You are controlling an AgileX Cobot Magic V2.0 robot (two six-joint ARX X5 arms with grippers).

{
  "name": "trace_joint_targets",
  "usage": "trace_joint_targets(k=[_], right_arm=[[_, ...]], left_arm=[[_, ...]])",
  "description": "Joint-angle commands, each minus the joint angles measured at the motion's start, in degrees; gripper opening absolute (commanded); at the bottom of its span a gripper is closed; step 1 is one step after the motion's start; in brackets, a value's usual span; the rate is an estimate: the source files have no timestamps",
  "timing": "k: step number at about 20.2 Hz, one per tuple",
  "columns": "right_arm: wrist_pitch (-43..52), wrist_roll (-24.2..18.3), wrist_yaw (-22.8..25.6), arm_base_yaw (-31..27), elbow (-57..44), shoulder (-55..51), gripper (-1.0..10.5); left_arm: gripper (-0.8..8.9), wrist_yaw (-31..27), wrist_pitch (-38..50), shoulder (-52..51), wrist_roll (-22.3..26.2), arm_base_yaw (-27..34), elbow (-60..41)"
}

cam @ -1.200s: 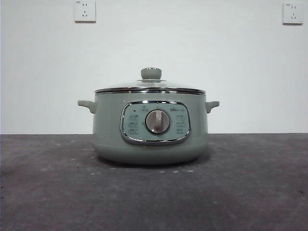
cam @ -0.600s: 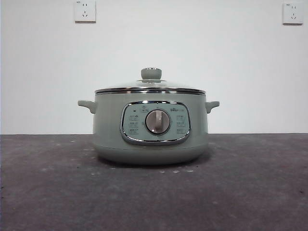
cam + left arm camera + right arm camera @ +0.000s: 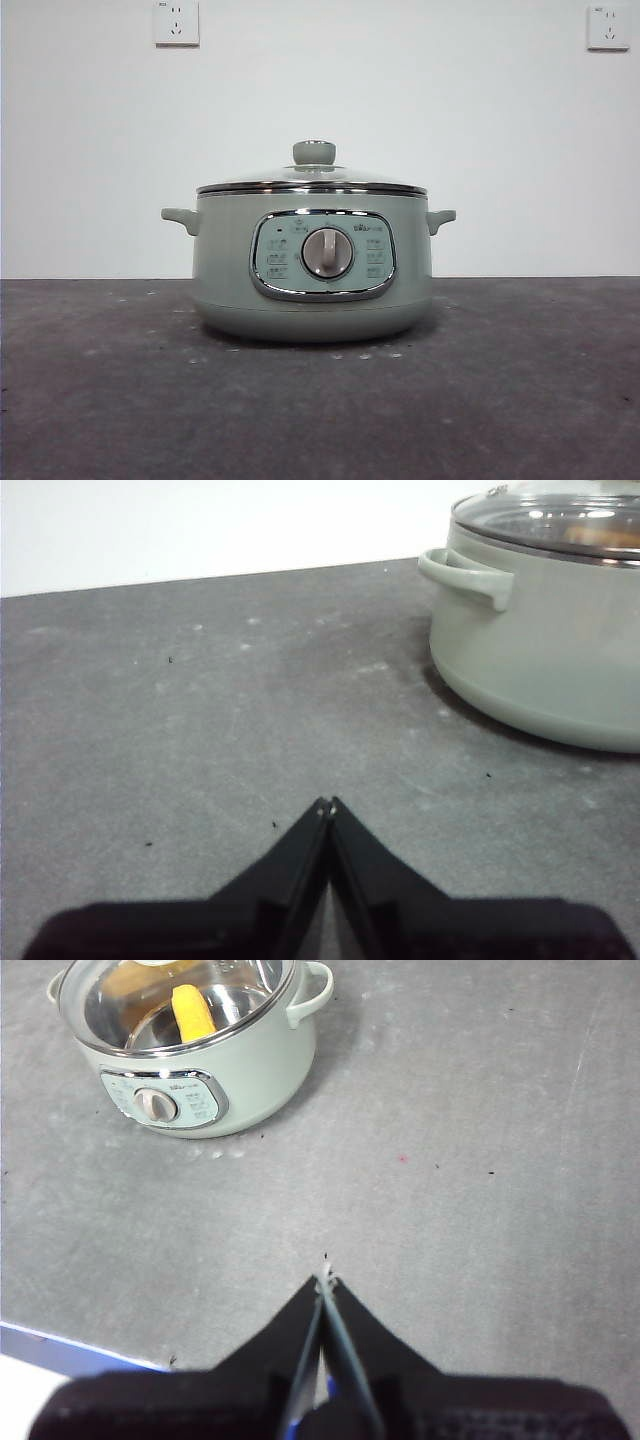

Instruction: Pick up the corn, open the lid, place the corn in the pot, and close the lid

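The sage-green pot (image 3: 312,265) stands in the middle of the table, its dial panel facing the front view. The glass lid (image 3: 312,182) with its green knob rests shut on the pot. Through the glass, the right wrist view shows the yellow corn (image 3: 192,1012) lying inside the pot (image 3: 190,1065). My left gripper (image 3: 327,803) is shut and empty above bare table, well away from the pot (image 3: 545,650). My right gripper (image 3: 324,1282) is also shut and empty, high and far back from the pot near the table's front edge. Neither gripper appears in the front view.
A dark grey tabletop (image 3: 520,400) spreads around the pot. Behind it is a white wall with two sockets (image 3: 176,22). The table's front edge with a blue strip (image 3: 70,1348) shows in the right wrist view.
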Motion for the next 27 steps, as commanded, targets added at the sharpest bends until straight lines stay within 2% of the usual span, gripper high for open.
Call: trace_joint_targets(k=[1,2,4,6,7,10,13,16,20,27], right_arm=[[-1.44,-0.22,0.09,0.04,-0.35,-0.2,0.0],[-1.44,-0.24,0.09,0.04,-0.35,-0.2,0.0],[-1.36,-3.93,2.45,-0.63,-0.35,-0.26,0.0],[2.05,-4.74,7.04,-4.37,-0.72,-0.57,0.0],[6.1,-6.49,6.75,-7.45,-1.68,-1.53,0.0],[22.43,-12.02,0.26,-17.75,-8.79,-6.23,0.0],[40.06,-16.7,-7.43,-26.93,-21.42,-11.89,0.0],[56.33,-17.51,-12.33,-33.68,-36.28,-16.31,0.0],[64.85,-16.63,-12.87,-36.72,-48.35,-19.37,0.0],[66.1,-16.63,-12.87,-37.16,-60.78,-25.88,0.0]], left_arm=[[-0.03,0.26,0.39,0.57,-0.35,0.2,-0.59],[-0.03,0.26,0.39,0.74,-0.37,0.2,-0.59],[-0.03,0.26,0.39,1.05,-0.37,0.2,-0.59],[-0.03,0.26,0.39,1.25,-0.37,0.2,-0.59],[-0.03,0.26,0.39,1.25,-0.37,0.2,-0.59],[-0.03,0.26,0.39,1.25,-0.37,0.2,-0.59],[-0.03,0.26,0.39,1.25,-0.37,0.2,-0.59],[-0.03,0.26,0.39,1.25,-0.37,0.2,-0.59],[-0.03,0.26,0.37,1.25,-0.37,0.2,-0.59],[-0.03,0.26,0.39,1.25,-0.37,0.2,-0.59]])
